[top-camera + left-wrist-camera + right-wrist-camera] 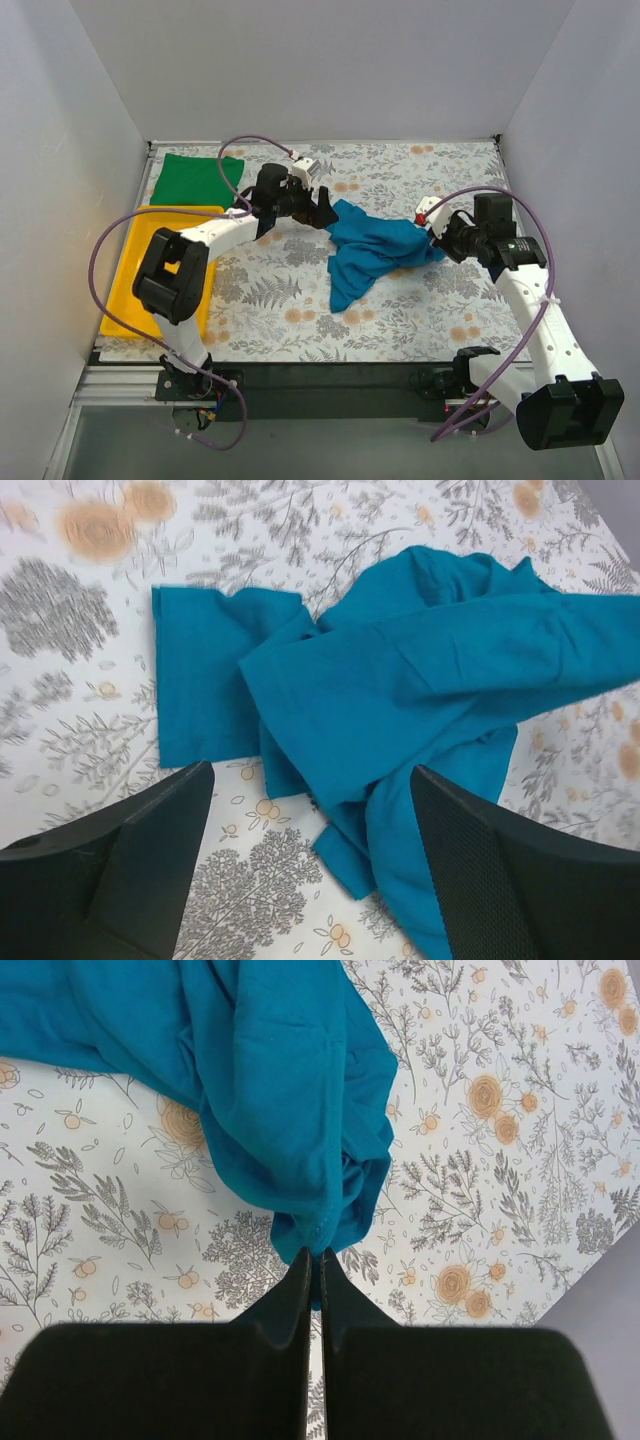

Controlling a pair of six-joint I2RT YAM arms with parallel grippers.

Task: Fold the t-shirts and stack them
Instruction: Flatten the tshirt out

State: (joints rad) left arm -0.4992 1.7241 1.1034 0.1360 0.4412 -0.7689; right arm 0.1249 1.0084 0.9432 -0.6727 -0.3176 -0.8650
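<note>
The teal-blue t-shirt (pixel 372 252) lies crumpled in the middle of the table. My right gripper (pixel 432 232) is shut on its right edge and holds that part bunched up; the wrist view shows cloth (pixel 290 1080) pinched between the closed fingers at my right gripper (pixel 318 1256). My left gripper (pixel 316 205) is open just above the shirt's far left corner. In the left wrist view, the shirt (pixel 400 680) lies crumpled between and ahead of the spread fingers of my left gripper (pixel 312 820), untouched. The bright green t-shirt (pixel 194 179) lies folded flat at the far left.
A yellow plastic tray (pixel 135 265) sits along the left side, partly under my left arm. White walls close in the table on the left, back and right. The floral tablecloth (pixel 400 310) covers the surface.
</note>
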